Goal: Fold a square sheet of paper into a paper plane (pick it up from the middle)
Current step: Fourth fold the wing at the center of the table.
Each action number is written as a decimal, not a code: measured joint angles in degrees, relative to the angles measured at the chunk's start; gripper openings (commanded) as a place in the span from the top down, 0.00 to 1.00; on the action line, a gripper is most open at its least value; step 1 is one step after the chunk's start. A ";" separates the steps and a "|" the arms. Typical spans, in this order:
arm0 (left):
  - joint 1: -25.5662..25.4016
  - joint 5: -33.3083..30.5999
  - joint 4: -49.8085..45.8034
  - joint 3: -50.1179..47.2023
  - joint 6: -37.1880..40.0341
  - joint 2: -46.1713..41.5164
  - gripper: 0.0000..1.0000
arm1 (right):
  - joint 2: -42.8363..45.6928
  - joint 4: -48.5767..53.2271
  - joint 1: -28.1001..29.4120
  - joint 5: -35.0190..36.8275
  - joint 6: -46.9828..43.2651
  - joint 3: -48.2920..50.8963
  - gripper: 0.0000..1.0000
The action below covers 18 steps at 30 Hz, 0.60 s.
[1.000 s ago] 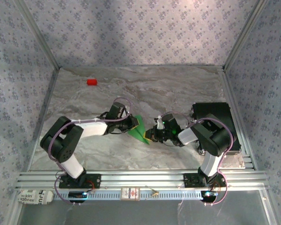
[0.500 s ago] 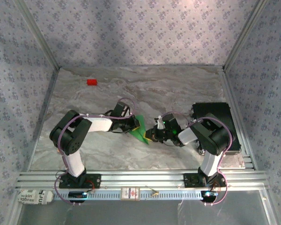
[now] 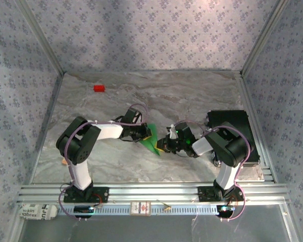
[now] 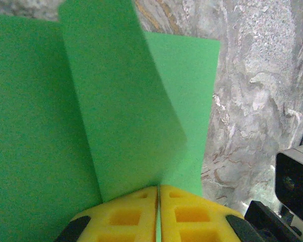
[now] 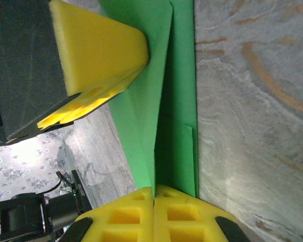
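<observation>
**Setting: robot test cell in a lab.**

We list what marks it as such:
- Two jointed arms, the left arm and the right arm, bolted to an aluminium rail at the near edge.
- Purple cables looped along both arms.
- A left hand and a right hand with yellow moulded pads.
- A marble-patterned surface fenced by bare metal frame posts.
- Walls in one repeating floral print on three sides, which we read as a backdrop.
- A black box beside the right arm.
- A printed label in front of the rail.
</observation>
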<state>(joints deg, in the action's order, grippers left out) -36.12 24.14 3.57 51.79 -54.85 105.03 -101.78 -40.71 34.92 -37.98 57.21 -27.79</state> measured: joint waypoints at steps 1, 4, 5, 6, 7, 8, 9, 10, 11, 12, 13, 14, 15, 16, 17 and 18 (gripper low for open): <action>0.00 0.09 -0.02 0.07 0.04 0.09 0.90 | 0.15 0.66 0.00 0.02 0.00 -0.22 0.90; -0.02 0.13 0.00 0.09 0.24 0.11 0.91 | 0.98 3.50 0.13 0.22 -0.48 -1.14 0.86; 0.00 0.26 0.02 0.09 0.26 0.13 0.91 | 1.27 4.44 0.26 0.37 -0.76 -1.40 0.86; 0.00 0.31 0.02 0.09 0.26 0.15 0.91 | 1.62 5.35 0.37 0.68 -1.11 -1.66 0.85; -0.02 0.31 0.02 0.09 0.28 0.17 0.91 | 1.97 6.27 0.48 1.03 -1.36 -1.90 0.85; 0.00 0.33 0.04 0.09 0.28 0.20 0.91 | 2.19 6.97 0.59 1.22 -1.62 -2.08 0.84; 0.00 0.37 0.04 0.09 0.31 0.20 0.91 | 2.45 7.82 0.68 1.42 -2.05 -2.34 0.84; 0.00 0.44 0.04 0.09 0.35 0.20 0.91 | 2.69 8.61 0.74 1.60 -2.40 -2.54 0.83; 0.00 0.50 0.04 0.09 0.37 0.20 0.91 | 2.95 9.22 0.83 1.77 -2.62 -2.60 0.83; -0.02 0.52 0.04 0.09 0.37 0.22 0.91 | 3.26 9.79 0.87 2.01 -2.82 -2.60 0.83; 0.00 0.52 0.04 0.09 0.37 0.22 0.91 | 3.63 10.56 0.87 2.25 -2.97 -2.60 0.83; 0.00 0.55 0.04 0.09 0.37 0.22 0.91 | 4.00 11.32 0.87 2.47 -3.17 -2.60 0.83; 0.00 0.55 0.04 0.09 0.37 0.24 0.91 | 4.50 12.33 0.87 2.75 -3.37 -2.58 0.83; 0.00 0.55 0.04 0.09 0.37 0.24 0.91 | 5.07 13.46 0.94 3.15 -3.69 -2.58 0.83; 0.00 0.57 0.07 0.09 0.37 0.26 0.91 | 5.60 14.60 1.01 3.48 -4.04 -2.58 0.83; -0.02 0.66 0.07 0.09 0.37 0.26 0.91 | 6.14 15.85 1.03 3.82 -4.44 -2.58 0.84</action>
<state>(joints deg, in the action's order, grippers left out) -36.14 24.80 3.64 51.88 -54.48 105.30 -95.64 -24.86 35.94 -34.15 52.77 -30.37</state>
